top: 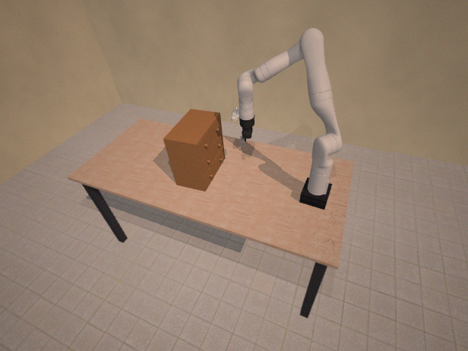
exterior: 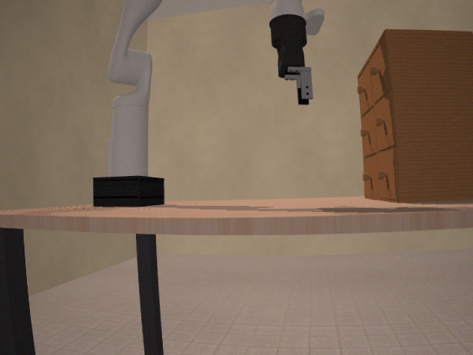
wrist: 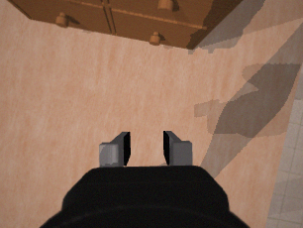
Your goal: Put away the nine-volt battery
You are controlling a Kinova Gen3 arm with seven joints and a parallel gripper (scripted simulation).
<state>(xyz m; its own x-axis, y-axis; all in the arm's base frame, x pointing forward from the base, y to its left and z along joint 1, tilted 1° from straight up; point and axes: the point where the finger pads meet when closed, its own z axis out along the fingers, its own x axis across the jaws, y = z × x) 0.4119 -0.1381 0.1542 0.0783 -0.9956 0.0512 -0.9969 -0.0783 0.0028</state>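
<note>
The small brown chest (top: 188,163) (exterior: 434,115) (wrist: 84,14) stands upright on the table (top: 247,205) (exterior: 238,226) (wrist: 59,89). Its front has three rows of two drawers with round knobs; all the drawers look pushed in. My gripper (top: 244,144) (exterior: 304,101) (wrist: 147,143) is open, with nothing seen between the fingers. It points down, high above the table and in front of the chest, apart from it. The loose nine-volt battery cannot be made out in any view. The battery inside a drawer is hidden, and so is everything else in the drawers.
The arm's black base (top: 315,194) (exterior: 128,191) stands at the table end opposite the chest. The arm arches high between base and gripper. Its shadow (top: 275,172) (wrist: 252,106) falls across the table. One table edge lies close to the right in the wrist view.
</note>
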